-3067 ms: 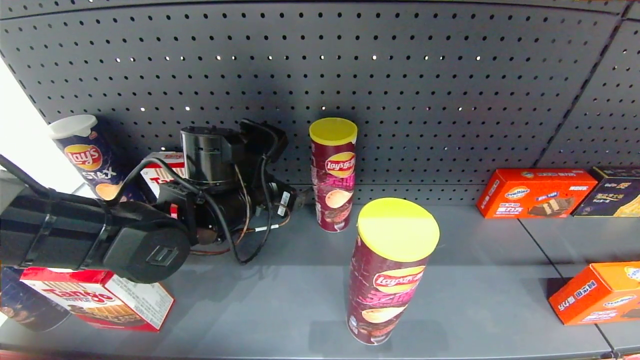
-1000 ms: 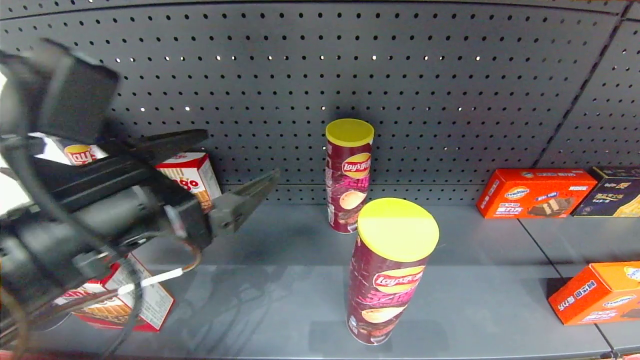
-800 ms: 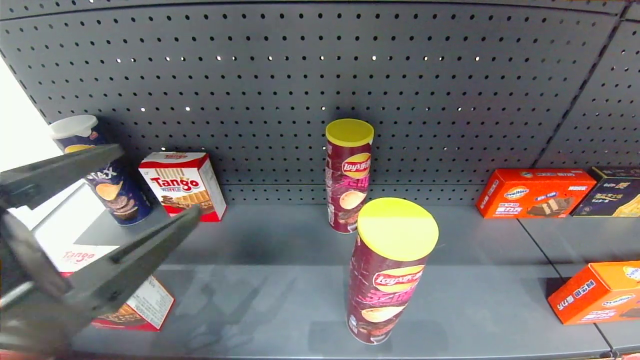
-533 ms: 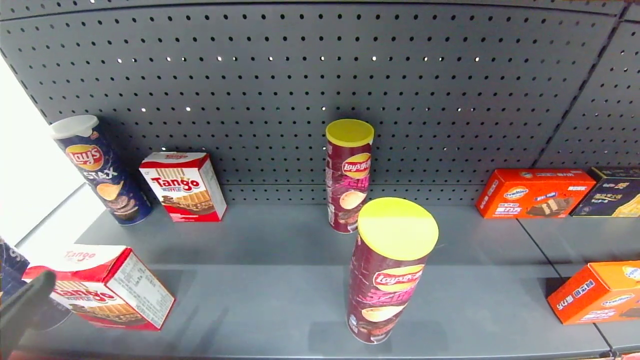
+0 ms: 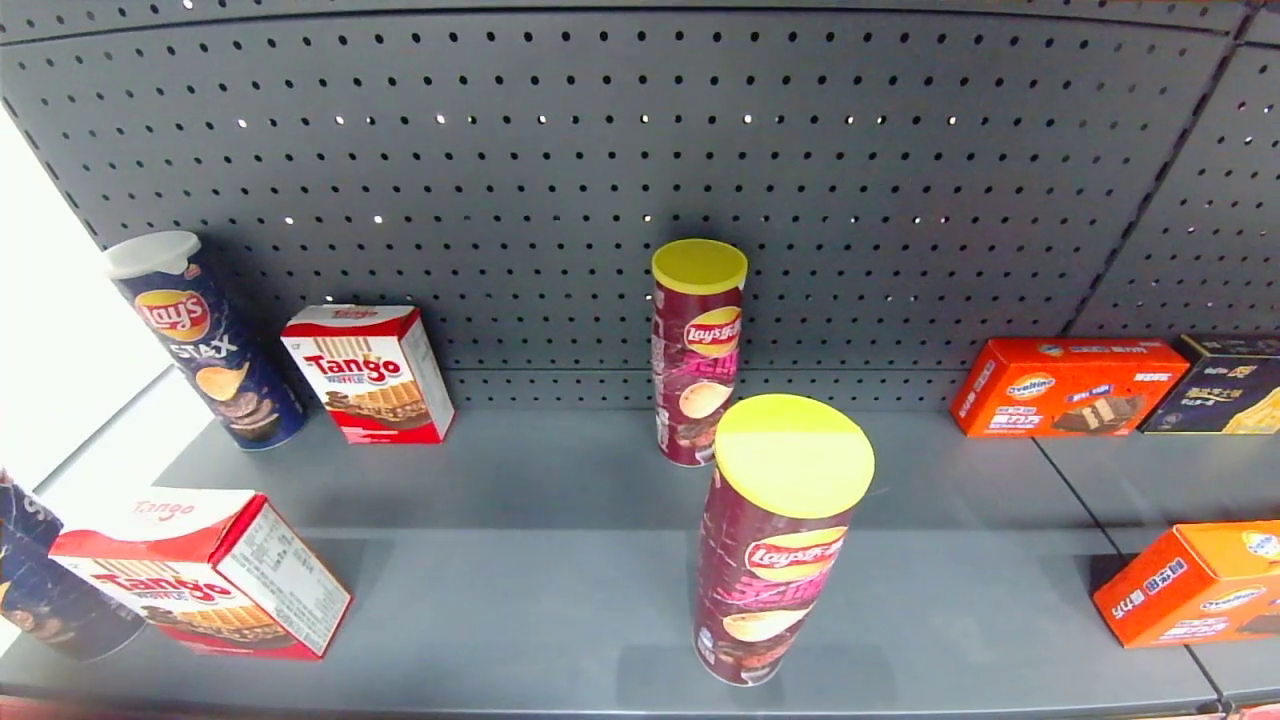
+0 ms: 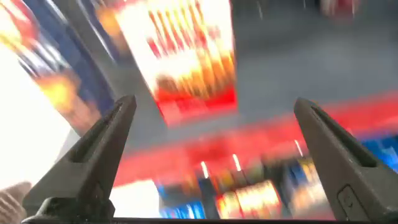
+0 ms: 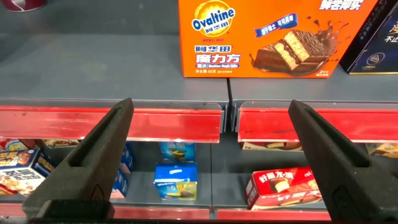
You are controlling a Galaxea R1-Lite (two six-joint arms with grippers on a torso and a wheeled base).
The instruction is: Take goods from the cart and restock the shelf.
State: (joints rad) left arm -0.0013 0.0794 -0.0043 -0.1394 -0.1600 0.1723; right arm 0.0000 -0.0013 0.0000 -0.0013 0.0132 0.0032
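Observation:
Two maroon chip cans with yellow lids stand upright on the grey shelf point(image 5: 560, 600), one at the back point(image 5: 697, 350) and one nearer the front point(image 5: 775, 540). Neither is held. My left gripper point(image 6: 214, 102) is open and empty in front of the shelf's left end, facing a red-and-white wafer box point(image 6: 183, 56) and a blurred blue can point(image 6: 56, 68). My right gripper point(image 7: 211, 104) is open and empty, level with the red shelf edge strip point(image 7: 168, 121), just in front of an orange chocolate box point(image 7: 264, 37).
A blue chip can point(image 5: 205, 340) and a wafer box point(image 5: 368, 372) stand back left; another wafer box point(image 5: 200, 575) stands front left. Orange boxes point(image 5: 1065, 385) point(image 5: 1190, 585) and a dark box point(image 5: 1225, 395) sit at the right. Packaged goods point(image 7: 177, 180) fill the lower shelf.
My left arm moved away from the back maroon can, which now stands slightly further right, then pulled back to the left and down out of the head view.

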